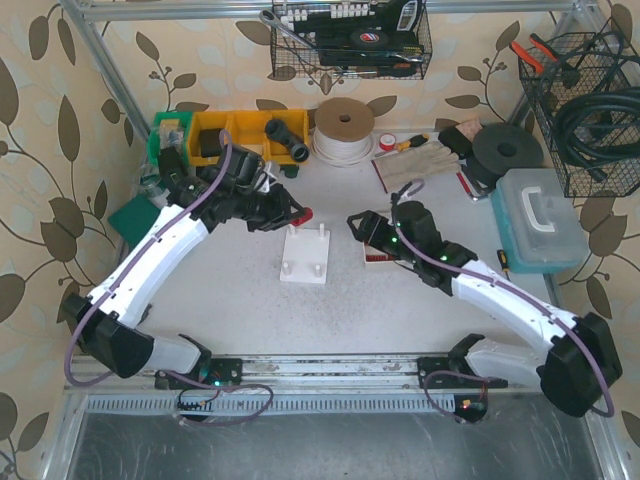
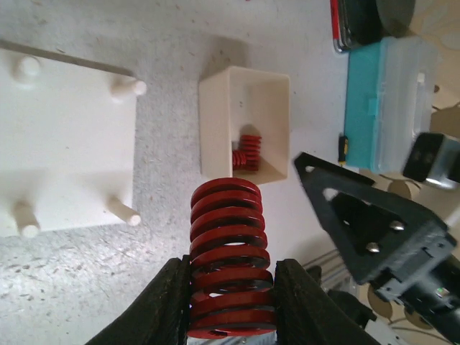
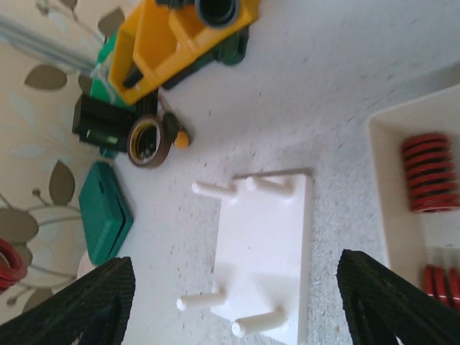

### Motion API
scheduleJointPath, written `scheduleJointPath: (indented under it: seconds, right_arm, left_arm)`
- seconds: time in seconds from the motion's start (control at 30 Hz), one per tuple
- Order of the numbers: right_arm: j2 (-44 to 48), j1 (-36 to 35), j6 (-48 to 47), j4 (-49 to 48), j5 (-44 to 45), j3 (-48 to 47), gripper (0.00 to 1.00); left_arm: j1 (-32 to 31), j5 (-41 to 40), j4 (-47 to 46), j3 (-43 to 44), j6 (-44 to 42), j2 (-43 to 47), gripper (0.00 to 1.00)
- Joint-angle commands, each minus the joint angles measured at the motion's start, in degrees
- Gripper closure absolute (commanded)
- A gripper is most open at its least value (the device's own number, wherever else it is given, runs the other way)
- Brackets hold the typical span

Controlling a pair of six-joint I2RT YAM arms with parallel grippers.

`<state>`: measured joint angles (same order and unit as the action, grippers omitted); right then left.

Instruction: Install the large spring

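- Two black fingers (image 2: 162,309) of the left gripper (image 2: 231,272) pinch the large red spring (image 2: 225,237) at its lower coils, bottom centre of the left wrist view. The free end of the spring sticks out toward the top of the frame.
- In the top view, that spring (image 1: 303,213) shows as a small red spot at the tip of the left gripper (image 1: 293,212), just above the upper edge of the white peg base (image 1: 305,258) near frame centre.
- The peg base (image 2: 65,144) lies flat on the speckled table (image 2: 165,43), left of the held spring, with four short pegs, one near each corner, all bare.
- A white tray (image 2: 244,90) sits upper centre in the left wrist view, with small red springs (image 2: 248,152) in its near corner.
- The right gripper (image 3: 237,269) is spread wide, its two dark fingertips (image 3: 93,302) at the lower corners of the right wrist view, gripping nothing. The peg base (image 3: 266,251) lies between them, and the tray (image 3: 388,208) is at the right edge.
- A teal toolbox (image 1: 535,220) stands at the right of the top view.
- A yellow bin (image 3: 172,36) is at the upper left of the right wrist view.
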<state>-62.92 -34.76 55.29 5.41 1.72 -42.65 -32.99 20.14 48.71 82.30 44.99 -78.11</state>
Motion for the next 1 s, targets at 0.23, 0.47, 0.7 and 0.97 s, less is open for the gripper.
scheduleJointPath:
  seconds: [0.23,0.47,0.7,0.97]
  right_arm:
    - [-2.5,16.4,13.1,-39.8,-38.0,12.5,0.2]
    - [-14.2,19.9,38.2,-82.3,-49.0,15.8,0.18]
    - [-16.3,18.4,40.7,-87.0,-55.1,10.8,0.17]
    - [-17.9,15.8,41.6,-86.9,-56.4,6.9,0.18]
  left_arm:
    - [0.6,17.1,-36.2,-17.2,9.6,9.0,1.0]
    - [0.6,28.6,-65.5,-26.5,19.1,6.6,1.0]
    - [0.6,34.9,-78.6,-28.9,25.9,3.8,1.0]
    - [0.6,36.3,-79.6,-30.1,26.2,4.4,1.0]
